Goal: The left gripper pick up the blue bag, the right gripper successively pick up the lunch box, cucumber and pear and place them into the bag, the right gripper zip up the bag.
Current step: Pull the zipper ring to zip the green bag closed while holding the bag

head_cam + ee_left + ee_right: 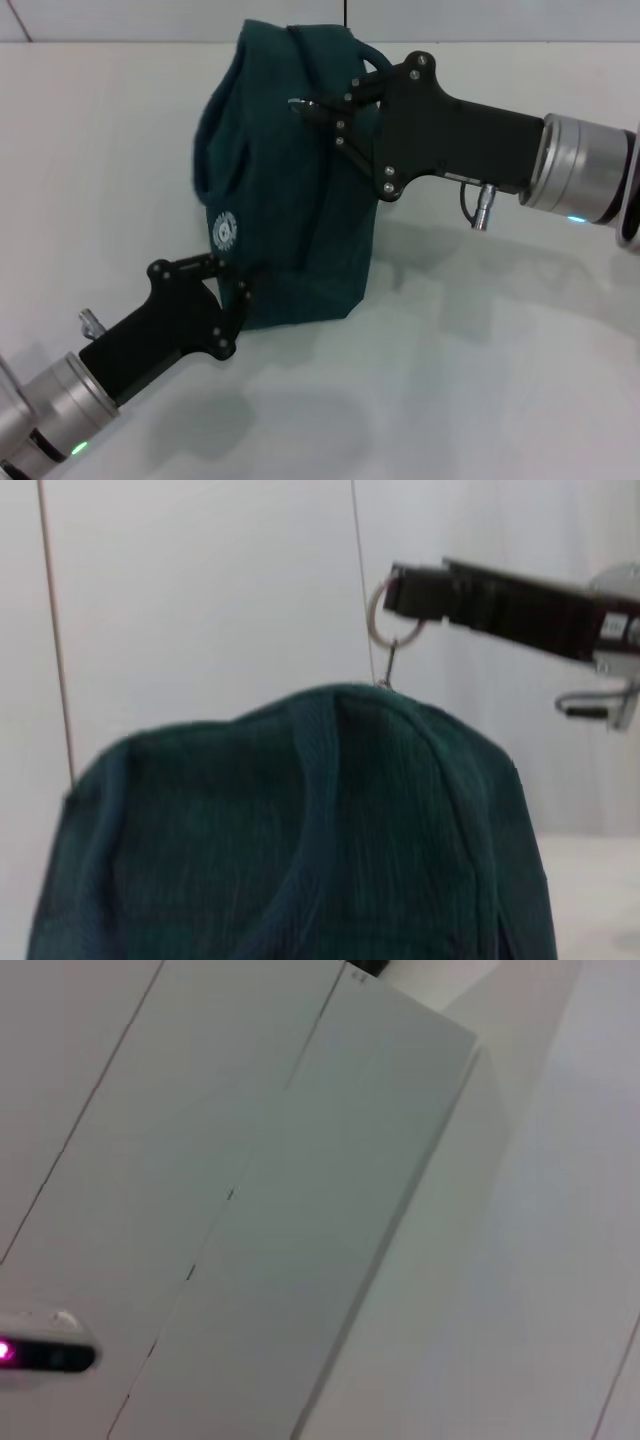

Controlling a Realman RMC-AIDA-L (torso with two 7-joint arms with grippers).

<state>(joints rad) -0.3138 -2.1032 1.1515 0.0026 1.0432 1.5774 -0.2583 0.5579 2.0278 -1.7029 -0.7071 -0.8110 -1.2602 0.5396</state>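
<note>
Two claws work the bag [285, 170]; the right gripper [318, 108] reaches in from 3 o'clock, fingertips pinched on the metal ring pull [388, 613] at the bag's top; the left gripper [235, 285] comes from 7 o'clock, clamped on the bag's lower left corner; the bag stands upright on the white table [480, 350], near 12 o'clock of the head view.

There was one blue bag [290, 180], one metal ring pull [392, 620] on its zipper, and two pincers: left pincer [238, 283], right pincer [312, 108].
</note>
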